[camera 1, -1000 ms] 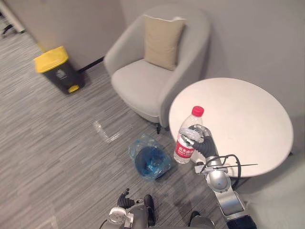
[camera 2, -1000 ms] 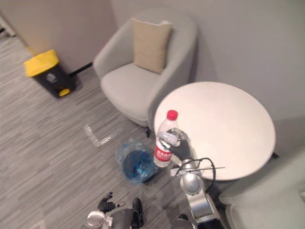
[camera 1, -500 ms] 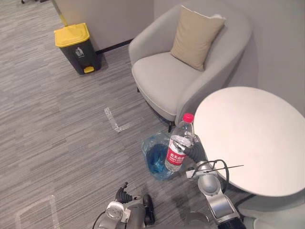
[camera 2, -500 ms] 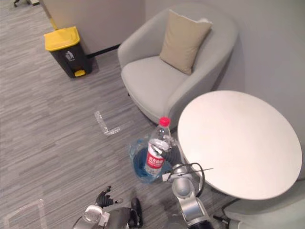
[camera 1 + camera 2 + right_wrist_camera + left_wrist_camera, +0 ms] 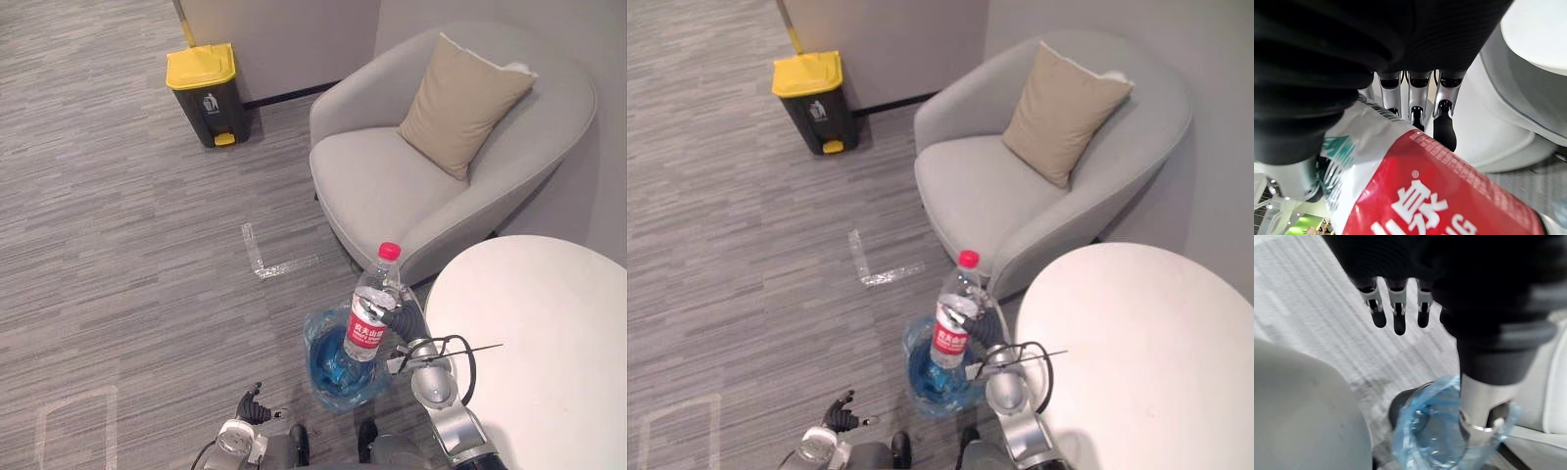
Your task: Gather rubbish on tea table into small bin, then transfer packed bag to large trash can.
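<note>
Round table [image 5: 549,352]: cut off at the right and lower edges. Bottle [image 5: 372,308]: covers part of the blue-lined bin [image 5: 318,357]; both ends cropped in the right wrist view. Right hand [image 5: 400,318]: only the fingers partly behind the bottle.

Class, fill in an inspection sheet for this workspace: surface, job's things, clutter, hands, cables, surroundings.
Surface: round white tea table, at the robot's right.
Job's things: water bottle, red cap, upright, seemingly above the blue-lined small bin; large trash can, yellow lid, by the far wall.
Clutter: tape marks on the carpet.
Hands: right hand shut on the bottle; left hand low, fingers straight, holding nothing.
Cables: black one looping at the right wrist.
Surroundings: grey armchair with a beige cushion.
</note>
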Tool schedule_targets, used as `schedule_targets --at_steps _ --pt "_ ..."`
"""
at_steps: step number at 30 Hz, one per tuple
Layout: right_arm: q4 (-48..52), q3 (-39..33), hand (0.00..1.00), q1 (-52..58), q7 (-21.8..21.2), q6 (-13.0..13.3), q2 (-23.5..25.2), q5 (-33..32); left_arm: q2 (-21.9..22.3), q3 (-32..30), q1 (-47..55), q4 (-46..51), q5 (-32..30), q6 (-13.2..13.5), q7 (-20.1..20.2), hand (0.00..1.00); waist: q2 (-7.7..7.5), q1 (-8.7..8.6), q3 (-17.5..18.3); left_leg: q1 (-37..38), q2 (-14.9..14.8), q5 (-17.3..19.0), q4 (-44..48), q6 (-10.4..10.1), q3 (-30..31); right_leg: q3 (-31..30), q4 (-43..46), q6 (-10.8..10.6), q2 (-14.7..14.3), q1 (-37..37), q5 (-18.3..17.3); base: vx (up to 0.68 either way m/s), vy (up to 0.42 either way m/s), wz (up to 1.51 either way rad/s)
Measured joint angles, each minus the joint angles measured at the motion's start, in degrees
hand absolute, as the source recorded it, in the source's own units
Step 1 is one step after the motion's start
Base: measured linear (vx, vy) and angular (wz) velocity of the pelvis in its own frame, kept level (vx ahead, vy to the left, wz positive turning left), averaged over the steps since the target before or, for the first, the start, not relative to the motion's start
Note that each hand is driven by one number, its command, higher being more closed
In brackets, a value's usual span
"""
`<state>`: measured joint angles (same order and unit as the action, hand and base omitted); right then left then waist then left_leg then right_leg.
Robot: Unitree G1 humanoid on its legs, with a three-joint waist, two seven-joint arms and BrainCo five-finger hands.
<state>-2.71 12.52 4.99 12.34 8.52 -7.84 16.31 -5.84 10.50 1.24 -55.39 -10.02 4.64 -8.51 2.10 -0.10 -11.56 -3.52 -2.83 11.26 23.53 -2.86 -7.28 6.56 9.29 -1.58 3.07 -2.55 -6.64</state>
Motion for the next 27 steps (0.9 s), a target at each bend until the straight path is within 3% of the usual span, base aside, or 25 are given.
schedule_targets --at_steps 1,2,5,15,22,27 --pt "0.31 -0.02 1.0 -0.27 0.04 0.0 0.07 0.02 -0.07 -0.05 -0.09 0.41 -0.03 0.1 0.01 0.0 -0.38 0.1 -0.44 -1.98 0.05 2.46 1.34 0.47 0.16 -1.66 -0.38 0.04 0.59 -0.36 0.03 0.08 0.09 -0.27" --pt "0.55 -0.14 1.0 -0.45 0.1 0.0 -0.32 0.03 0.24 0.45 -0.01 0.58 -0.07 0.06 -0.01 0.0 0.74 0.0 -0.31 -1.24 -1.18 -1.1 -4.99 -0.01 1.23 -2.4 -0.53 -0.01 -0.33 -0.25 0.01 0.08 0.09 -0.32" --pt "0.56 -0.26 1.0 -0.11 -0.05 -0.11 0.31 0.38 0.27 1.14 -0.12 0.62 -0.05 -0.05 0.1 0.0 0.95 -0.16 -0.44 0.79 -0.42 -1.46 -9.01 0.48 1.37 -4.19 -0.96 -1.04 0.12 0.27 0.38 0.07 0.105 -0.27" --pt "-2.18 2.12 1.0 -3.04 0.13 -0.36 -0.07 3.57 -0.08 1.93 -0.4 0.07 0.02 0.0 -0.2 0.0 1.3 -0.37 -1.12 1.21 0.01 -2.12 -11.07 1.45 -3.5 -9.5 3.01 -1.28 0.36 5.41 0.54 -0.02 0.043 -0.26" --pt "-9.74 8.51 1.0 -19.44 1.09 -1.26 -6.89 4.06 -0.29 -1.66 -6.81 1.88 3.99 0.75 -2.18 0.0 2.8 -0.26 -11.66 -15.2 -1.81 -0.03 4.94 2.91 -3.83 -10.24 16.1 -1.6 -0.16 21.3 0.45 -0.22 0.01 -0.12" --pt "-12.07 9.41 1.0 -25.21 1.49 -2.08 -10.28 5.86 -0.14 -5.8 -11.95 3.03 7.38 1.28 -3.89 0.0 2.9 1.08 -15.05 -29.04 -1.95 4.28 15.61 4.09 -2.64 -9.47 24.96 -3.16 0.66 33.62 -4.36 -0.29 0.029 0.13"
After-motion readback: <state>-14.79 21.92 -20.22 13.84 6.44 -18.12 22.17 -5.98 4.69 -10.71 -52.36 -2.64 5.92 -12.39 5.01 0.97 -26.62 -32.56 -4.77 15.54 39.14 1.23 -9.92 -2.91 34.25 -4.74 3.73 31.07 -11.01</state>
